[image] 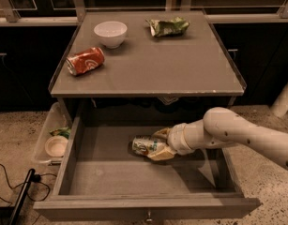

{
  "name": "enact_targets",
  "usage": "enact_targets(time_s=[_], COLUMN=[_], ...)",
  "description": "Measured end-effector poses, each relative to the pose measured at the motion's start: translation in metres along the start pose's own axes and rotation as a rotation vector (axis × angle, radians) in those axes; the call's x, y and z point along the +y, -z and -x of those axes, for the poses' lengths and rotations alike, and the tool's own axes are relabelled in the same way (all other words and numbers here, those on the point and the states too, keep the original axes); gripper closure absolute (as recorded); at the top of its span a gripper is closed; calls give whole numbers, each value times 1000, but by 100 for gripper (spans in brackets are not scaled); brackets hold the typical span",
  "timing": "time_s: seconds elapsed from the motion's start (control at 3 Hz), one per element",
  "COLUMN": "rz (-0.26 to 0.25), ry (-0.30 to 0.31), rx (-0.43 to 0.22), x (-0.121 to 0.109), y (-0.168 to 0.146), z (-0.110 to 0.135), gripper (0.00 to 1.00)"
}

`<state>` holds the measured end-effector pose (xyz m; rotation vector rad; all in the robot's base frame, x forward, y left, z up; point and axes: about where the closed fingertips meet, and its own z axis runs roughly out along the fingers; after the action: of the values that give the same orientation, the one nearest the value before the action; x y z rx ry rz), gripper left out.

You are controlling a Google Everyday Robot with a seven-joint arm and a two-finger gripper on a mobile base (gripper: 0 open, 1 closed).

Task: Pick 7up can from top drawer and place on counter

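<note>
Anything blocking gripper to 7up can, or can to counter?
Nothing visible. The gripper is right at the 7up can in the top drawer. The can lies forward of the counter edge, open above. On the counter, the red can, bowl and crumpled bag sit left and back.

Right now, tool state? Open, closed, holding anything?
Tool: closing on the 7up can, which lies on its side in the top drawer.
</note>
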<state>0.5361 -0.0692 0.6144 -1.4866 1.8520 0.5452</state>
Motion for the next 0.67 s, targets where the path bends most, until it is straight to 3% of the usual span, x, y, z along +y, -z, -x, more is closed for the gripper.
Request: enact_targets(time_s=[0.33, 0.67], rz=[0, 9], ry=[0, -21], rx=[0, -21], x=[0, 9], y=[0, 8], z=[0, -2], gripper=[88, 100])
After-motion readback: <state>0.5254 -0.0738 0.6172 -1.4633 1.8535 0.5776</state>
